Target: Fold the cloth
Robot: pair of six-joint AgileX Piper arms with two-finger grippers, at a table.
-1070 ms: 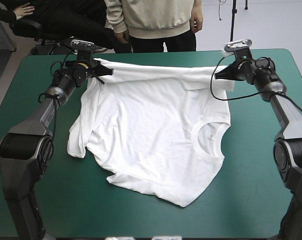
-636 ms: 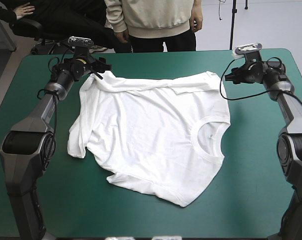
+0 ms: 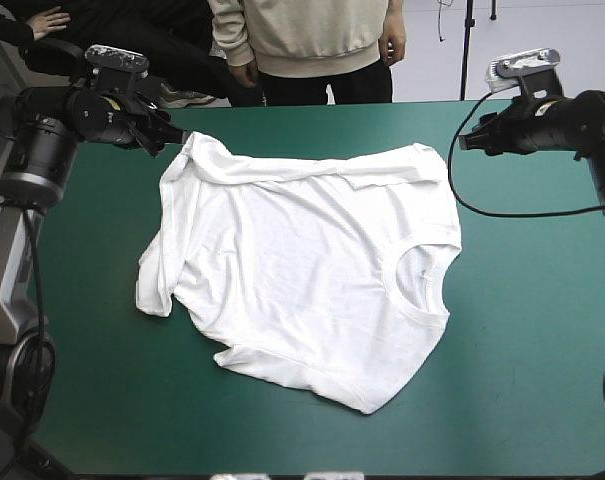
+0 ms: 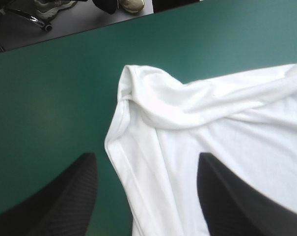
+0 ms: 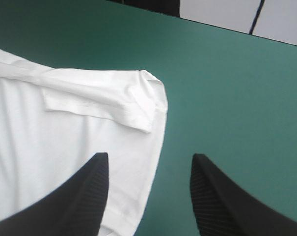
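The white T-shirt (image 3: 302, 270) lies spread flat on the teal-green cover, its neck hole toward the right and its far edge doubled over in a narrow fold. My left gripper (image 3: 165, 137) hangs open just off the shirt's far left corner (image 4: 133, 78), holding nothing. In the left wrist view the gripper (image 4: 146, 160) shows its fingers wide apart above the shirt's left edge. My right gripper (image 3: 470, 141) stands open beside the far right corner (image 5: 148, 98), apart from the cloth. In the right wrist view the gripper (image 5: 149, 158) has nothing between its fingers.
Bare teal-green cover (image 3: 522, 330) runs right of the shirt and along the near edge. The table's far edge (image 3: 382, 102) lies close behind the shirt's folded edge. A narrower bare strip (image 3: 92, 260) lies left of the shirt.
Earlier both grippers held the shirt's far edge taut above the table. They have opened and let it drop onto the cover. Both arms have drawn back outward and upward from the corners.
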